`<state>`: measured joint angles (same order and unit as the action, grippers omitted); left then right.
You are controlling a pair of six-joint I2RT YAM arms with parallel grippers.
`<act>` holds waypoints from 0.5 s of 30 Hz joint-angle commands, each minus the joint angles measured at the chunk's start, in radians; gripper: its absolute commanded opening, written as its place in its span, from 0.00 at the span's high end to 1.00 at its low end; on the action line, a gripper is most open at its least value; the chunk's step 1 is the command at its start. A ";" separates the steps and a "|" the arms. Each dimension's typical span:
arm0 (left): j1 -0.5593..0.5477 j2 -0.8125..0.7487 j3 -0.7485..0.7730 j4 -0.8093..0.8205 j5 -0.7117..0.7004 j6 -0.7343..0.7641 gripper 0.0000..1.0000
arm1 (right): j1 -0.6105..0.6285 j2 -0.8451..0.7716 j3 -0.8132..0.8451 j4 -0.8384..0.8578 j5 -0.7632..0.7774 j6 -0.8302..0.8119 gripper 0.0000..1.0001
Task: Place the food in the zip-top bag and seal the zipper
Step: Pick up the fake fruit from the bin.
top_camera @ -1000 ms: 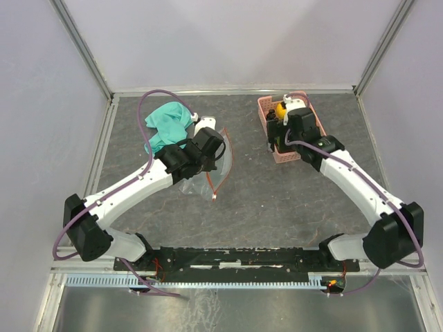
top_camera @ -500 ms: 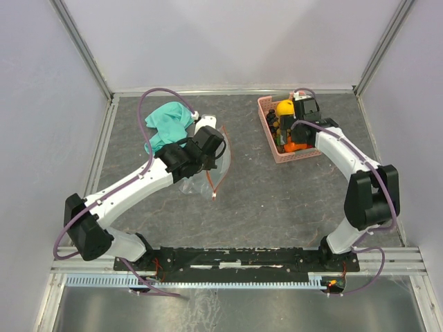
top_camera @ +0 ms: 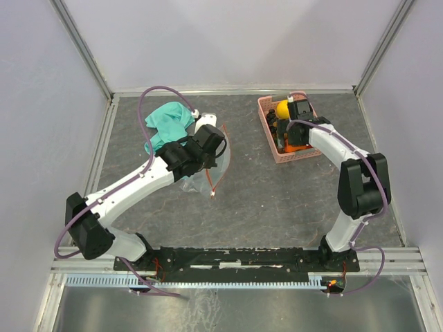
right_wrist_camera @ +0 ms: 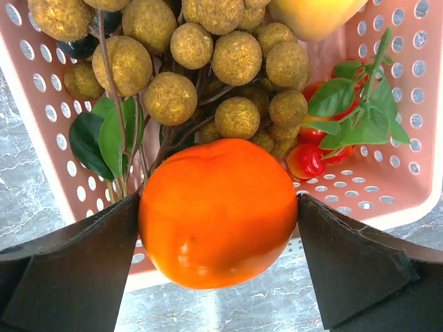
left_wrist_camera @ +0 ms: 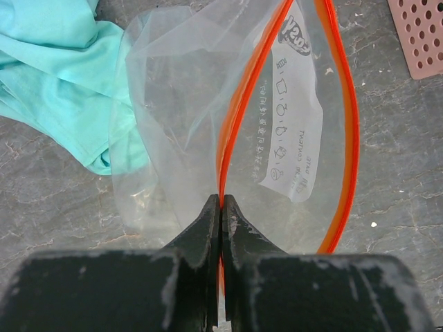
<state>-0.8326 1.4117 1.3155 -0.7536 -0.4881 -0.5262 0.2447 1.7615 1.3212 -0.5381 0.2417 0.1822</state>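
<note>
Two jobs at once: the left gripper (left_wrist_camera: 221,207) pinches the zipper (left_wrist_camera: 239,111), holding the zip-top bag (left_wrist_camera: 173,104) agape left of centre, while the right gripper (right_wrist_camera: 219,232), upper right over the basket (top_camera: 266,121), is open around an orange fruit (right_wrist_camera: 214,197) so smooth and round it could squirt away.

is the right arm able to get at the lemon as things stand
Probably not: the right gripper is open around the orange fruit, and the lemon lies beyond it in the pink basket.
</note>
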 commanded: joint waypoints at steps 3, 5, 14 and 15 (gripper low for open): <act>0.003 0.007 0.039 0.021 -0.011 0.019 0.97 | -0.001 0.036 0.038 0.018 0.010 -0.023 0.03; 0.004 0.006 0.039 0.021 -0.011 0.020 0.97 | -0.001 0.034 0.037 0.020 0.005 -0.023 0.06; 0.003 0.010 0.037 0.023 0.003 0.019 0.97 | 0.000 0.043 0.041 0.022 -0.025 -0.007 0.01; 0.003 0.010 0.037 0.025 0.003 0.020 0.97 | -0.001 0.047 0.038 0.026 -0.020 -0.009 0.00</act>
<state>-0.8326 1.4151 1.3155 -0.7532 -0.4866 -0.5262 0.2447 1.7824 1.3277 -0.5312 0.2298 0.1707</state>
